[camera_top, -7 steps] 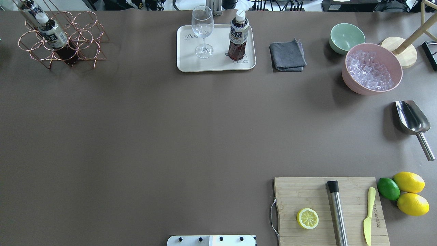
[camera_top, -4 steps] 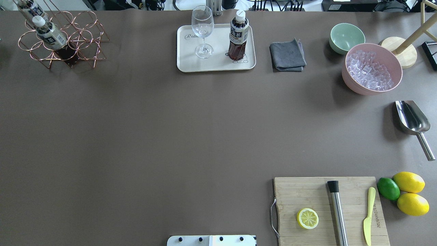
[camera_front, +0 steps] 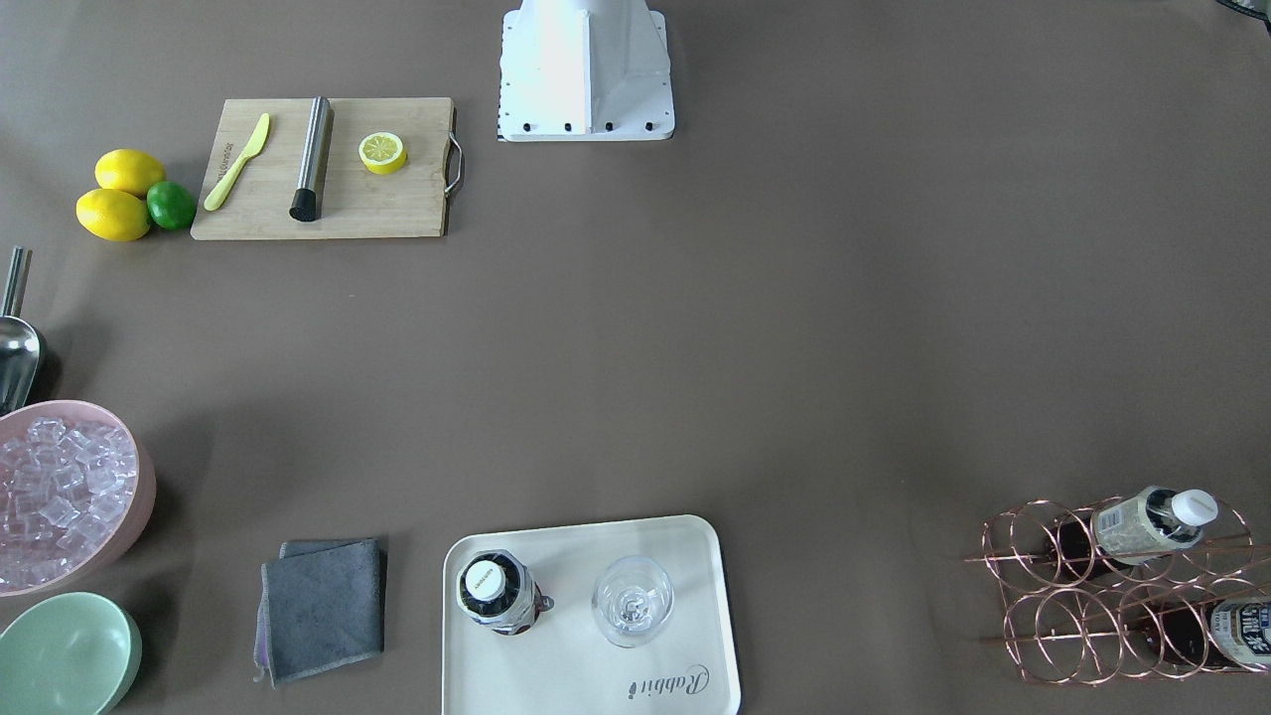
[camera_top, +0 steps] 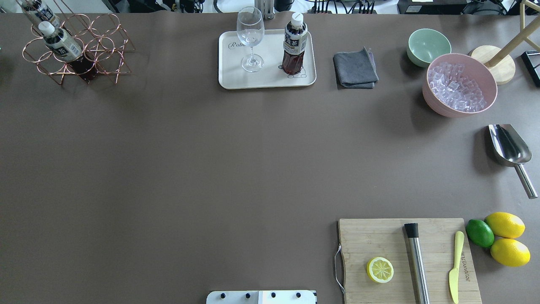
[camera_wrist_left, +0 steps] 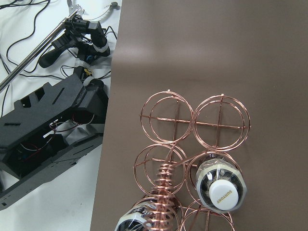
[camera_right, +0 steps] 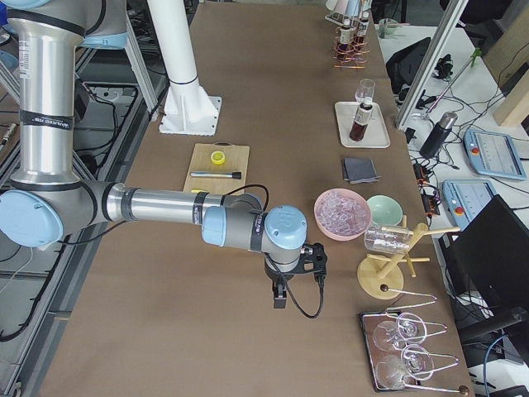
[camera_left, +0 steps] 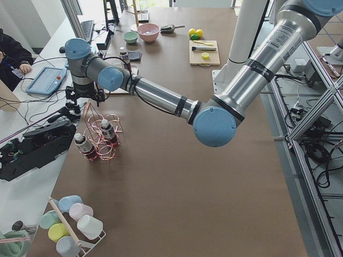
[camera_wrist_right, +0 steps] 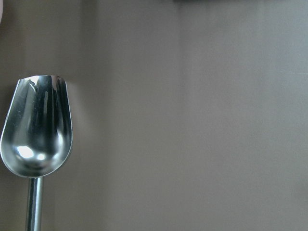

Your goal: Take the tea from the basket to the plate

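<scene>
- Tea (camera_top: 294, 44) upright on the plate (camera_top: 270, 80), near the tabletop's (camera_top: 211, 169) far edge; two bottles (camera_top: 63, 44) in the basket (camera_top: 105, 46) at its far left corner, close together.
- Left end effector (camera_left: 75, 107) above the basket, right end effector (camera_right: 279, 296) above the scoop (camera_wrist_right: 36, 125); both are open.

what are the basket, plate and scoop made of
Basket: thin metal wire, glossy copper-tone finish that glints. Plate: smooth matte cream, likely plastic or melamine, possibly ceramic. Scoop: polished steel, by its mirror-like reflections.
</scene>
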